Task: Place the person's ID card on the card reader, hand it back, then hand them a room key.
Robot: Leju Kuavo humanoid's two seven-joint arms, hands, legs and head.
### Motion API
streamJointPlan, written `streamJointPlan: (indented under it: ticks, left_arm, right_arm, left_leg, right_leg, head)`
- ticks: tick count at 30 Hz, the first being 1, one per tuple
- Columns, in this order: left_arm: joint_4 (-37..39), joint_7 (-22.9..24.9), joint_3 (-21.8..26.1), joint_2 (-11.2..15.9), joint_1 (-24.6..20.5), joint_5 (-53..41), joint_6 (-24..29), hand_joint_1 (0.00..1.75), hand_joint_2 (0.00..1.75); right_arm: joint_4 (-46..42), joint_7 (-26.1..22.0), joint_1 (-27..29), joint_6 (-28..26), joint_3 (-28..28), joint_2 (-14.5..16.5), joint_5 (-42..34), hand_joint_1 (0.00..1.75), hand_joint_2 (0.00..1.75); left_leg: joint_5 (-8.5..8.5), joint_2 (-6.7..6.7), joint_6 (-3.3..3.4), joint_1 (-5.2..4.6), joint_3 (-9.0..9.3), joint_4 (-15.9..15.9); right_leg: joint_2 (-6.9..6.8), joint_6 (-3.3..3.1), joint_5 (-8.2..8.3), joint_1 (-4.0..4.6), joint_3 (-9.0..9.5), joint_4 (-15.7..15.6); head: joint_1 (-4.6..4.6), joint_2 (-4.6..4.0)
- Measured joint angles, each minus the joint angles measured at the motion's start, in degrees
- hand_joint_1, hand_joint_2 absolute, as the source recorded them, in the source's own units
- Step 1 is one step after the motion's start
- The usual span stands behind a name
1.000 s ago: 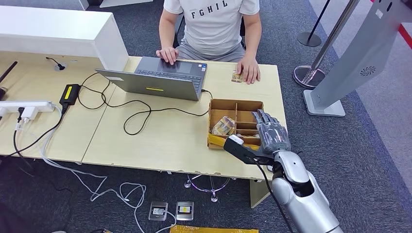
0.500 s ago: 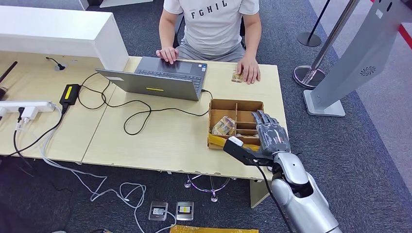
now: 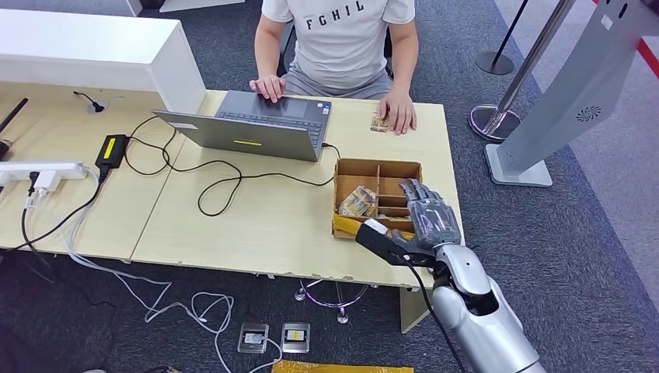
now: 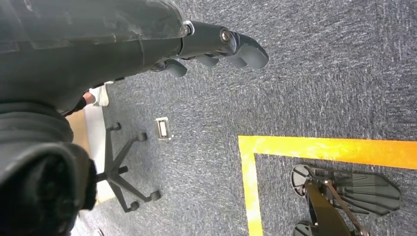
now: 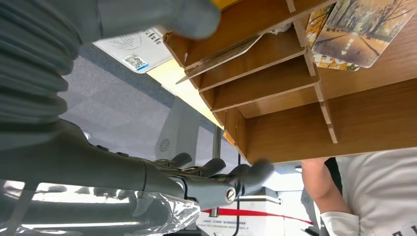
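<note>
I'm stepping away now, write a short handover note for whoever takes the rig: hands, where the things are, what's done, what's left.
Right hand: fingers spread, holding nothing, over the near right corner of the wooden organizer box.
Left hand: hanging by the robot's side above the carpet, holding nothing.
A small card lies on the desk under the person's hand, at the far edge. Picture cards sit in the box's left compartment.
I cannot pick out the card reader.
Done: nothing visible yet.
Left: take the card, read it, return it, hand over a room key.

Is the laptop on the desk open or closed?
Open: the laptop lid is raised, its keyboard facing the person, whose hand rests on it.
</note>
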Motion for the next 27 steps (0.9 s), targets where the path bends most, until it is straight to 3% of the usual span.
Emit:
streamJointPlan:
  ticks: [2,3,27]
  left_arm:
    - [0.0,-0.1,-0.1,0.0,0.0,0.0,-0.1,0.00,0.00]
    - [0.0,-0.1,-0.1,0.0,0.0,0.0,-0.1,0.00,0.00]
    - [0.0,-0.5,-0.8,0.0,-0.1,0.4,0.0,0.00,0.00]
  right_arm:
    - [0.1,0.1,-0.1,0.2,0.2,0.1,-0.1,0.24,1.75]
    - [0.1,0.2,-0.1,0.2,0.4,0.1,-0.2,0.03,1.75]
    - [3.5,-0.9,-1.6,-0.5,1.9,2.5,1.8,0.00,1.75]
  left_leg:
    - [0.00,0.00,0.00,0.00,0.00,0.0]
    - [0.00,0.00,0.00,0.00,0.00,0.0]
    - [0.00,0.00,0.00,0.00,-0.01,0.0]
  right_leg:
    - [0.00,0.00,0.00,0.00,0.00,0.0]
    - [0.00,0.00,0.00,0.00,0.00,0.0]
    - [-0.01,0.00,0.00,0.00,0.00,0.0]
  head:
    - [0.00,0.00]
    - [0.00,0.00]
    - [0.00,0.00]
